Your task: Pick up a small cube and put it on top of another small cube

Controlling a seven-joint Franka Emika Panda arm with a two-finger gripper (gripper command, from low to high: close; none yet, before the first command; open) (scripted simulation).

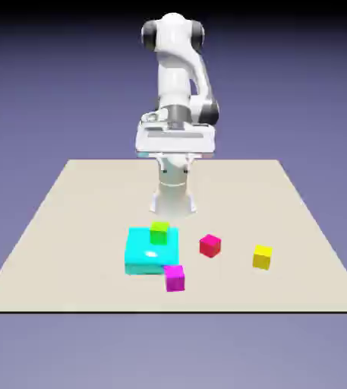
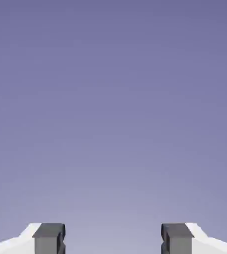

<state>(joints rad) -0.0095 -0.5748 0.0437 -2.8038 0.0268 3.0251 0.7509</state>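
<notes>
Beige table (image 1: 70, 228), your items left to right: cyan block (image 1: 142, 254) bearing lime-green cube (image 1: 159, 232); magenta cube (image 1: 175, 278); red cube (image 1: 210, 245); yellow cube (image 1: 262, 257), apart. Gripper (image 2: 113, 240) released, apparently aimed at blank backdrop.

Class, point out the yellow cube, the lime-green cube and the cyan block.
yellow cube (image 1: 262, 257), exterior view, front face.
lime-green cube (image 1: 159, 232), exterior view, front face.
cyan block (image 1: 140, 247), exterior view, bare top.

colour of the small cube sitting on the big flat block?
Lime green; the small cube sits on the cyan block, clearest in the exterior view.
</notes>
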